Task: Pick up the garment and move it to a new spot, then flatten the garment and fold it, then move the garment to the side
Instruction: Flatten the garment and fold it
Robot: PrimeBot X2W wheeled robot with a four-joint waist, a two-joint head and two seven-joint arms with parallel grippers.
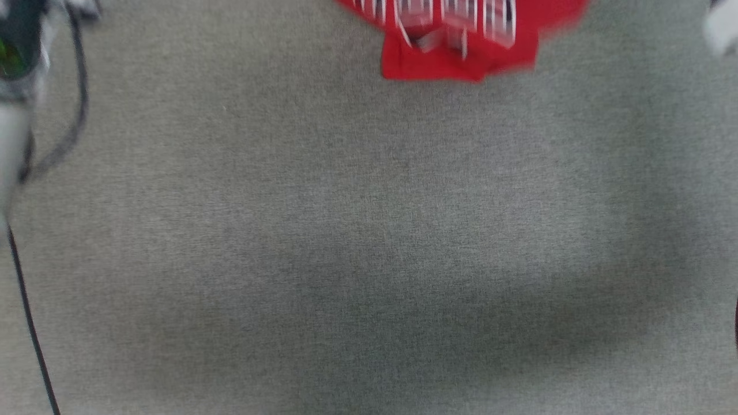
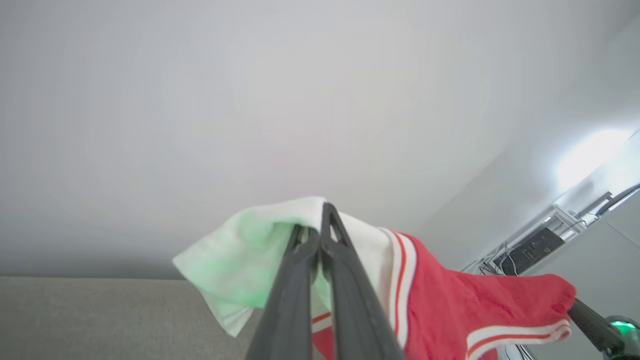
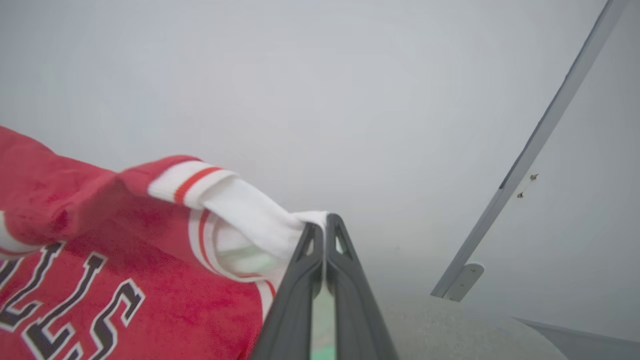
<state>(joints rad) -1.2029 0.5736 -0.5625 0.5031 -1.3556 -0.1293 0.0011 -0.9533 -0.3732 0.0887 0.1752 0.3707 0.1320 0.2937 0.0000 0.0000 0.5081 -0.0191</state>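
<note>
The red jersey garment point(image 1: 461, 40) hangs at the top middle of the head view, its lower hem dangling above the grey cloth surface point(image 1: 369, 242). In the left wrist view my left gripper point(image 2: 320, 220) is shut on a white sleeve of the garment point(image 2: 450, 310), whose striped trim and red body trail to the right. In the right wrist view my right gripper point(image 3: 324, 227) is shut on the other white sleeve, and the garment point(image 3: 100, 280) with black lettering spreads to the left.
A dark cable point(image 1: 69, 115) and part of a grey device point(image 1: 17, 52) lie at the head view's left edge. A white wall point(image 2: 250, 100) stands behind the surface. A grey bar point(image 3: 540, 145) slants at the right of the right wrist view.
</note>
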